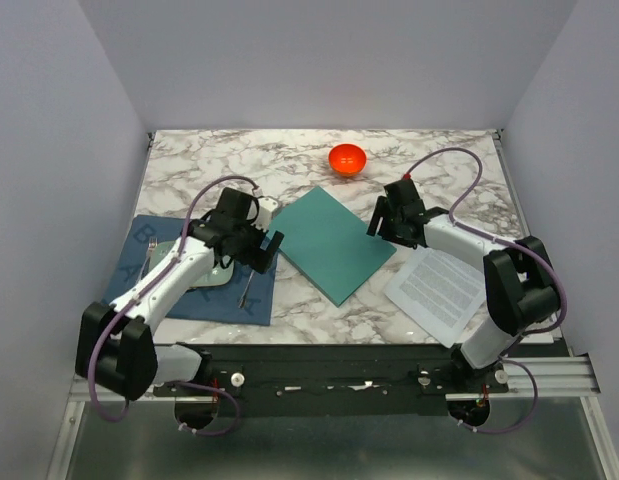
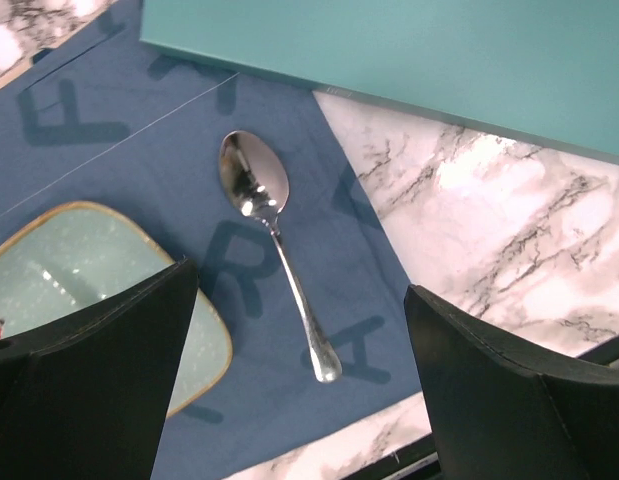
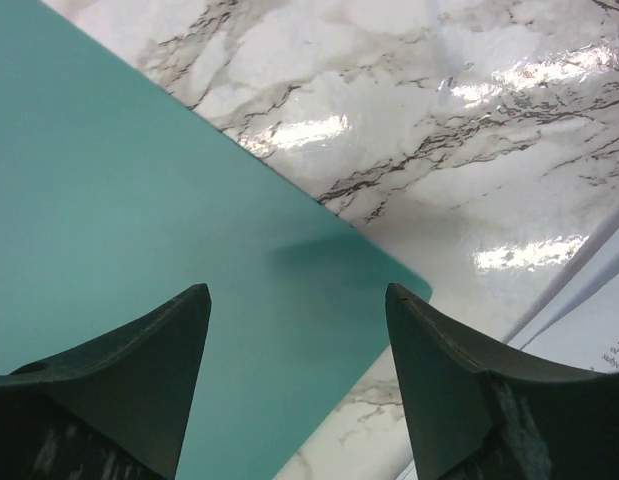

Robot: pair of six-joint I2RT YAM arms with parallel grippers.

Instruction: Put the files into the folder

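The teal-green folder (image 1: 327,243) lies closed and flat at the middle of the marble table. It also shows in the left wrist view (image 2: 409,50) and the right wrist view (image 3: 109,200). The files (image 1: 439,288), white printed sheets, lie on the table right of the folder; their corner shows in the right wrist view (image 3: 599,320). My right gripper (image 1: 383,222) is open and empty above the folder's right corner (image 3: 299,300). My left gripper (image 1: 261,250) is open and empty above the blue mat, just left of the folder (image 2: 299,300).
A dark blue cloth mat (image 1: 184,275) at the left holds a pale mint plate (image 2: 79,270), a spoon (image 2: 274,240) and a fork (image 1: 145,258). An orange bowl (image 1: 346,158) stands at the back. Grey walls enclose the table.
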